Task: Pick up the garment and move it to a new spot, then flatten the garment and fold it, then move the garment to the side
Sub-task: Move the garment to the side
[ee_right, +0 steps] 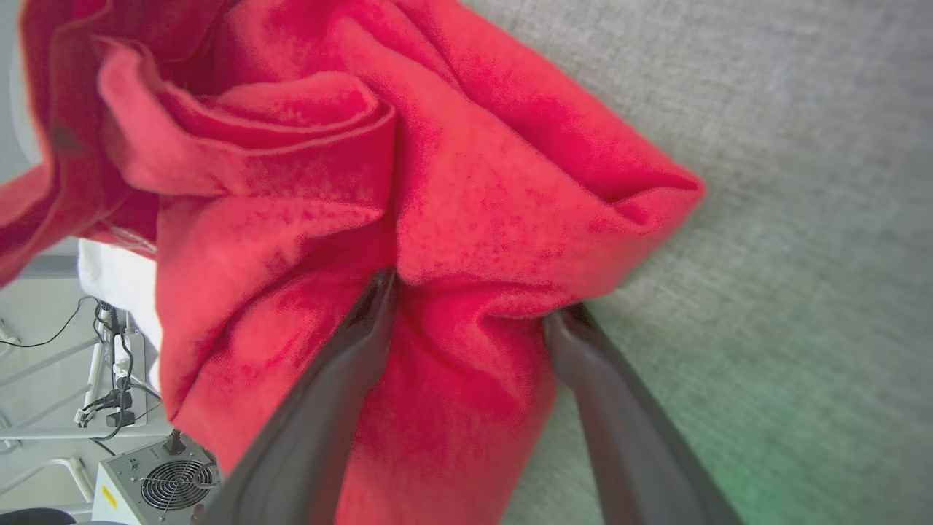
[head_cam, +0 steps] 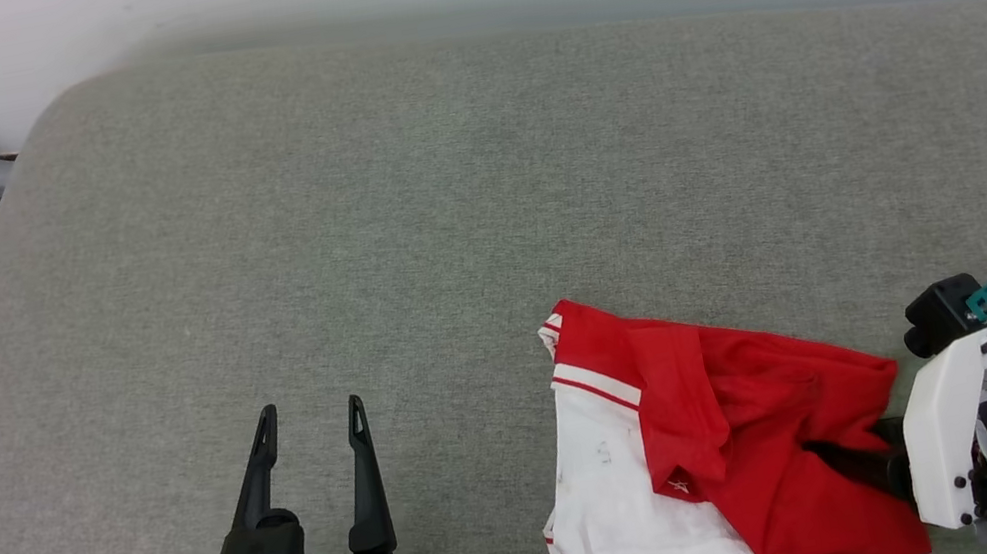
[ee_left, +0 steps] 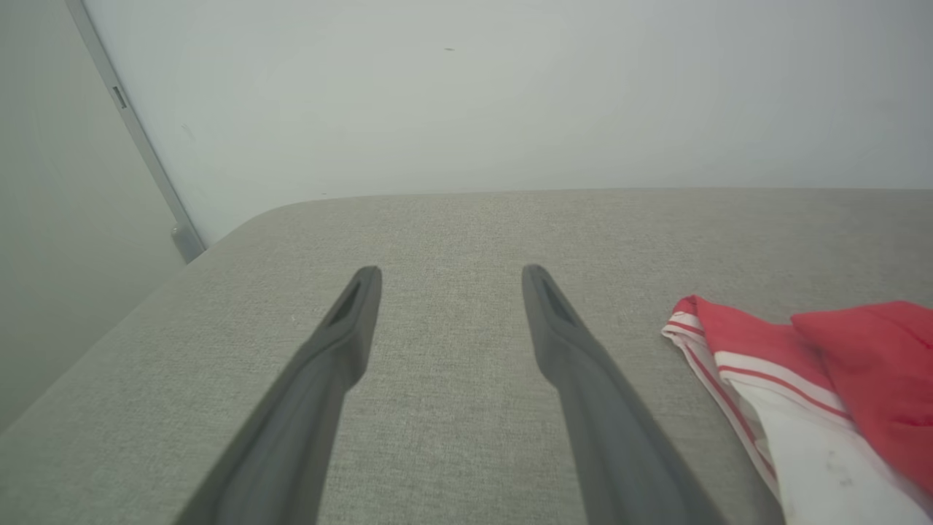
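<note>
No legible text or numbers anywhere.

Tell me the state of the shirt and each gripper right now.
garment, bunched in a heap on the grey cushion, not flattened.
left gripper, open, empty, apart from the garment.
right gripper, open, jaws straddling a red fold of it.

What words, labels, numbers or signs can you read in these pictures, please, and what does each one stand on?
No text is readable.
The garment, red cloth: a small white mark, too small to read.
The garment, white panel: faint grey marks, too blurred to read.
Grey fan box: a yellow sticker, too small to read.
</note>
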You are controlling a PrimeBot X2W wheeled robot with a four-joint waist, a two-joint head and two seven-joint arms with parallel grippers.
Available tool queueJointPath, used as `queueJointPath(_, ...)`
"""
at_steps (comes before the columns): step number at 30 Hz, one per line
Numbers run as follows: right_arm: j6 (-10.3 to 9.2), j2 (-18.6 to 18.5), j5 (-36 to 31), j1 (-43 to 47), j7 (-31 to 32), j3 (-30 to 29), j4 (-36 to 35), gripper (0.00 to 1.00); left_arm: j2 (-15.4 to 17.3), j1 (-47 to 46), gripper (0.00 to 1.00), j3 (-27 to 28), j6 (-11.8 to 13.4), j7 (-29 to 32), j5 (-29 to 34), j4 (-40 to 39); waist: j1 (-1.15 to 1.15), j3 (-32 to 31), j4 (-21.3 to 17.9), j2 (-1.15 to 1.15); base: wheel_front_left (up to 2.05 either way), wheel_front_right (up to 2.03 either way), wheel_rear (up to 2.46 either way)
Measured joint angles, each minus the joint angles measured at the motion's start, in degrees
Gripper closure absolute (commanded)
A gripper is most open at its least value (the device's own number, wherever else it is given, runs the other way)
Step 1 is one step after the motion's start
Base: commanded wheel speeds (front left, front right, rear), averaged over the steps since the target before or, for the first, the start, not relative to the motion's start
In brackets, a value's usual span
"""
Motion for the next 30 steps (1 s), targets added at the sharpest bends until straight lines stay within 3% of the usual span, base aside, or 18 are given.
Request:
queueJointPath(3, 0.0, -0.2, 0.1, -0.1, -2.0, 1.3, 0.5, 0.02, 0.0, -0.3, 0.0, 0.1, 0.0, 0.0, 0.0, 0.2, 0.0, 0.2, 0.6, 0.0, 0.0, 0.0, 0.0)
queueJointPath(4, 0.0, -0.3, 0.1, -0.1, -3.0, 1.6, 0.5, 0.72, 0.0, -0.3, 0.0, 0.2, 0.1, 0.0, 0.0, 0.2, 0.0, 0.1, 0.6, 0.0, 0.0, 0.0, 0.0)
queueJointPath(5, 0.0, -0.5, 0.1, -0.2, -4.0, 2.1, 0.6, 1.0, 0.0, -0.3, 0.0, 0.3, 0.1, 0.0, -0.1, 0.3, 0.0, 0.0, 0.7, 0.0, 0.0, 0.0, 0.0)
queueJointPath(17, 0.01, -4.6, -1.2, -4.0, -13.7, 7.5, -4.2, 1.0, -0.2, 1.2, 0.0, 1.5, 0.5, 0.0, -0.5, 0.3, 0.0, -2.4, -2.2, 0.0, 0.0, 0.0, 0.0)
queueJointPath(30, 0.01, -14.0, -6.6, -10.8, -16.2, 9.4, -11.7, 1.0, -0.3, 1.8, 0.0, 3.0, -0.2, 0.0, -0.5, -0.4, 0.0, -3.1, -12.9, 0.0, 0.0, 0.0, 0.0)
